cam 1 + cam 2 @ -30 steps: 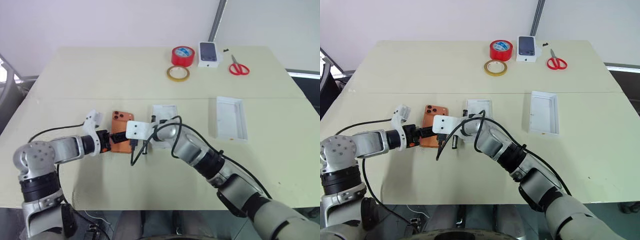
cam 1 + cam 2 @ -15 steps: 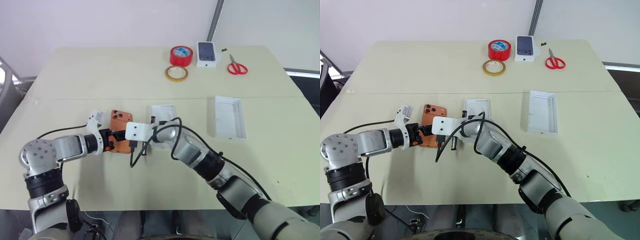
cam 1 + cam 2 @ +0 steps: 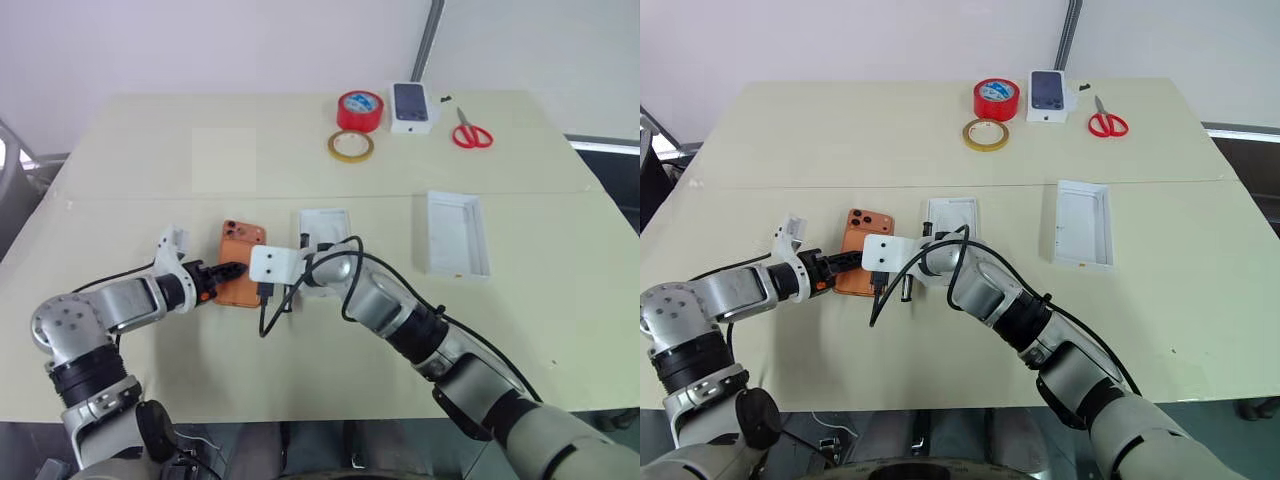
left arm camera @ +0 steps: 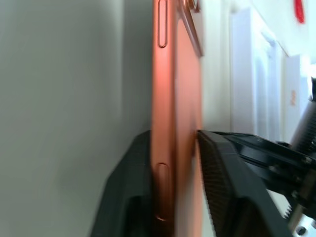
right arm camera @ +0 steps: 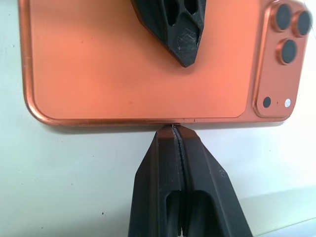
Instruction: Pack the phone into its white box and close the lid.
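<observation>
Orange and flat, the phone (image 3: 240,276) lies back-up on the cream bench (image 3: 150,160), its camera cluster toward the far side. The left pincer (image 3: 222,272) is closing on it: in the left wrist view one black finger (image 4: 128,197) sits under the phone's near edge and the other is over its back, so the phone (image 4: 170,123) is between them but not yet clamped. The right pincer (image 5: 175,129) has its two fingers pressed together with nothing between them, the tips touching the phone's long edge on the side facing the white box (image 3: 328,232).

That box stands just beside the phone, to its right, with its moulded insert showing. The lid (image 3: 457,234) lies well apart on the right side of the bench, open side up.

Along the far edge sit a red tape roll (image 3: 360,110), a thin yellowish tape ring (image 3: 352,146), a smaller white box with a dark phone picture (image 3: 413,106) and red-handled scissors (image 3: 468,130).
</observation>
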Robot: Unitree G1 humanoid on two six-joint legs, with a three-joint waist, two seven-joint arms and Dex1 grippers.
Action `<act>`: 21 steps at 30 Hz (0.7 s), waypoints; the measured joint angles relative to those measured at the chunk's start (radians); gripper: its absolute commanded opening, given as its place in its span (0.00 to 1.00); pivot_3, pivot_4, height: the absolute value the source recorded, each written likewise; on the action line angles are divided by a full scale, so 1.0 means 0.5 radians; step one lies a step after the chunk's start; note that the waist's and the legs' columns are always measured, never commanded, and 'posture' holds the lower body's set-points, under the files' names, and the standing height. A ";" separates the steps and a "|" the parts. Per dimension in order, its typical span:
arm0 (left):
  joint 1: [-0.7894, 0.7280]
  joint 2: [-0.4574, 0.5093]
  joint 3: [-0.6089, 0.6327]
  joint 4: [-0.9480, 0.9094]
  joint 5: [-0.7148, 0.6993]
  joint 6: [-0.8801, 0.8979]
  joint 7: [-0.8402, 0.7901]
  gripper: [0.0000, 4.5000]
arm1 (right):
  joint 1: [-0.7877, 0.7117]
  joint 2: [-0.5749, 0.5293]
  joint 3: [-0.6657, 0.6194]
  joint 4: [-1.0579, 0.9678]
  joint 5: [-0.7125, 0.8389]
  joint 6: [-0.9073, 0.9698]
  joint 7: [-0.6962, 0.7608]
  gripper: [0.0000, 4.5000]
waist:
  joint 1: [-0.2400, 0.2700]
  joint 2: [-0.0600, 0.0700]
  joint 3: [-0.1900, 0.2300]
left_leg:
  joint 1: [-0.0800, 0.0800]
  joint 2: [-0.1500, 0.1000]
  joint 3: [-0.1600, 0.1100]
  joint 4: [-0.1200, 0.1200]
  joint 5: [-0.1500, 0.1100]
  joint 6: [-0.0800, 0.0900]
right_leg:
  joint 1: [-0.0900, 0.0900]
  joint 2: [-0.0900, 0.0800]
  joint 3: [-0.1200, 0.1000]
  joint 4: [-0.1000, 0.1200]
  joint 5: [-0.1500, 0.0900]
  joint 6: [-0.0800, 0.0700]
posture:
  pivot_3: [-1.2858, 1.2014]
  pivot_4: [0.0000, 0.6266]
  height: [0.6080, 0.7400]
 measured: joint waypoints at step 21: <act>0.039 0.013 0.146 0.169 -0.509 -0.053 0.259 0.02 | 0.047 -0.164 -0.216 -0.592 0.075 0.303 0.100 0.00 | 0.007 -0.007 0.003 | -0.005 0.000 0.000 -0.002 0.001 -0.002 | -0.006 0.000 0.000 0.000 0.000 0.000 | 0.52 0.24 1.00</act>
